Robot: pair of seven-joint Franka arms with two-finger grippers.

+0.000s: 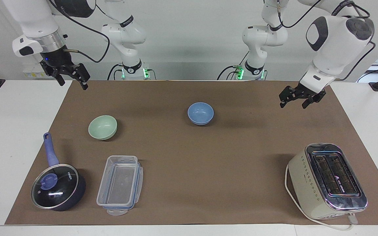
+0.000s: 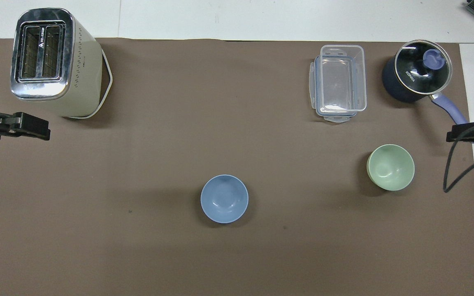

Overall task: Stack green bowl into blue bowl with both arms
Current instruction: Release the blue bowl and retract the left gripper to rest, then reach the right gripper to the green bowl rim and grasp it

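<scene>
Green bowl (image 1: pixel 102 127) and blue bowl (image 1: pixel 200 113) are seen well apart, unstacked; nothing is held. Left gripper (image 1: pixel 300 98) and right gripper (image 1: pixel 67 75) hang spread, empty.

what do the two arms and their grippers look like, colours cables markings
Both arms are glossy white jointed tubes with dark grey round joint caps and black lettered bands; green lights glow at both bases. Black cables trail along each. The left gripper and right gripper are black, two-fingered; the right one hangs from a silver ring.
</scene>
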